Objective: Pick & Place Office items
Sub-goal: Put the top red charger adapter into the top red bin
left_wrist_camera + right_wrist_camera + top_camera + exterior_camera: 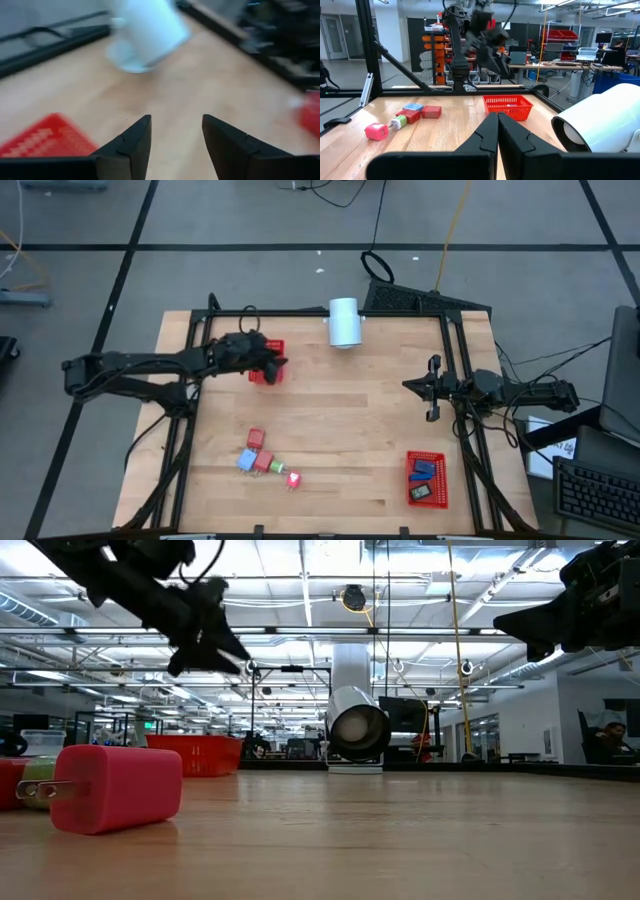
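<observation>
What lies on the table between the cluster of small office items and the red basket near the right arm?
Only bare wood: the overhead view shows nothing between the small items and the basket.

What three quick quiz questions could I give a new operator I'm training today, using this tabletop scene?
1. True or false: the right gripper has its fingers shut.
2. Which basket does the left gripper hover over: A) the red basket by the table's far edge, or B) the red basket at the near right corner?
3. Fill in: the white cylinder lies on its ____.

Key: 1 true; 2 A; 3 side.
</observation>
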You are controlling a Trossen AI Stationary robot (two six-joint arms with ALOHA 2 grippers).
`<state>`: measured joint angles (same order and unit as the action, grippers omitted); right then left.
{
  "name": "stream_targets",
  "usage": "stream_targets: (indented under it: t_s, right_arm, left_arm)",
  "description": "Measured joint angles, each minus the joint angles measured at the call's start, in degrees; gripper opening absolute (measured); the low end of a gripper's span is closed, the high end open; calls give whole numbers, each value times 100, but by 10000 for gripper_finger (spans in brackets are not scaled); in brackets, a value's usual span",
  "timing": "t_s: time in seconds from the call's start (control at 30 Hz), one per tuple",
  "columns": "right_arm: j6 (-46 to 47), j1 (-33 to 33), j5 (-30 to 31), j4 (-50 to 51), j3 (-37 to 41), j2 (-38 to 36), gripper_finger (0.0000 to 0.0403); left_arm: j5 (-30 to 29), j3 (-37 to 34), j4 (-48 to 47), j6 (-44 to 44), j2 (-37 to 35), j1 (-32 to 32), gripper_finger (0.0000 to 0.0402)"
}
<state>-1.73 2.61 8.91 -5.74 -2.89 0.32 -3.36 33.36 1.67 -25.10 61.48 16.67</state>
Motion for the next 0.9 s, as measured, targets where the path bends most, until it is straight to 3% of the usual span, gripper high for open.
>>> stream_targets:
  t_s: [0.27, 0.43, 0.53, 0.73, 0.9]
  right_arm:
    - [-1, 0, 0, 0, -1, 0, 0]
    - [1, 0, 0, 0, 1, 2, 0]
    - [-1, 0, 0, 0, 1, 2, 0]
    - [1, 1, 0, 0, 0, 2, 0]
    - [1, 2, 0, 0, 1, 0, 0]
  left_arm:
    - [1559, 0, 421, -16, -630, -683, 151]
    - [2117, 0, 616, 199, -643, -1514, 137]
    - [2085, 0, 666, 387, -600, -2111, 131]
    - [1480, -4, 1455, 488, -289, -3315, 127]
    - [1128, -4, 1806, 660, 19, -3953, 127]
